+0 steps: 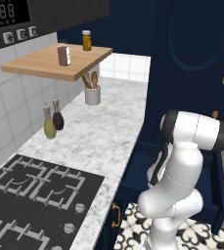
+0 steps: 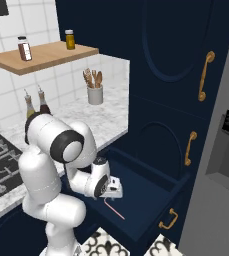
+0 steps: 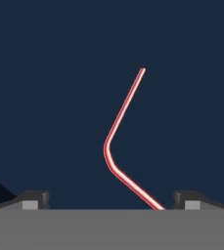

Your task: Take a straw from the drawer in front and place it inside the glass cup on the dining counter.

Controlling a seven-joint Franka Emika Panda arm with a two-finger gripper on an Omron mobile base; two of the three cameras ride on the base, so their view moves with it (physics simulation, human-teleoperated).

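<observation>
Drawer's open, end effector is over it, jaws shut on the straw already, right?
Not quite. The drawer is open and the end effector is over it, but its jaws are open. In the hand view the straw lies loose on the drawer floor between the spread fingertips, not gripped.

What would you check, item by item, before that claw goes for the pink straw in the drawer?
1. Drawer pulled out: ok, its navy floor is exposed.
2. Straw found: ok, lying on the drawer floor, bent partway along.
3. Gripper open: ok, its tips stand wide apart.
4. Straw between the tips: ok in the hand view, though its lower end runs close to one tip.
5. Gripper low enough to close on the straw: cannot tell.
6. Glass cup ready on the dining counter: cannot tell.
</observation>
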